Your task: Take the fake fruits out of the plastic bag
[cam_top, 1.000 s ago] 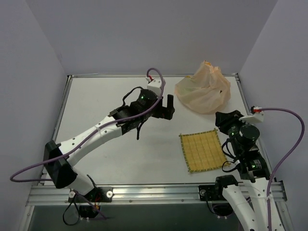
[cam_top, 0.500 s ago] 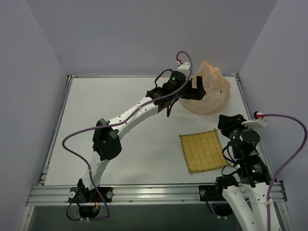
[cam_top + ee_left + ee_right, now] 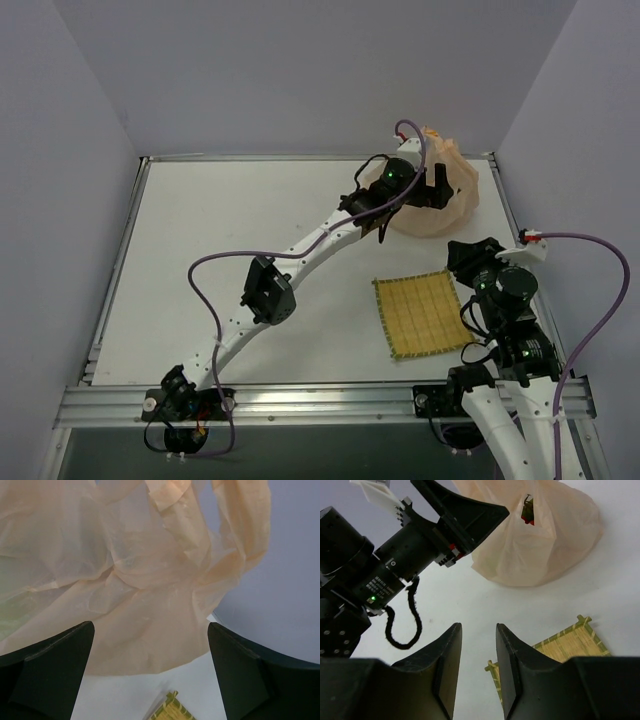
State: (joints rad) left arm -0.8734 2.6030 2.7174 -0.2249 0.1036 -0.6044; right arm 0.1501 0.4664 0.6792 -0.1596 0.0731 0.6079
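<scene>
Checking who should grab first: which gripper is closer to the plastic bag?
Left. The left gripper hovers open at the plastic bag's left side. The right gripper sits back by the mat's far right corner, apart from the bag.

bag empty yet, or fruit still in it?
Not empty. In the right wrist view a red berry bunch shows inside the plastic bag near its top; what else it holds cannot be told.

A gripper could pass freely over the left half of the table (image 3: 190, 260). The left arm (image 3: 310, 245) cuts diagonally across the middle to the plastic bag (image 3: 455, 208) at upper right. The mat (image 3: 420, 315) and right gripper (image 3: 468, 252) crowd the lower right.
</scene>
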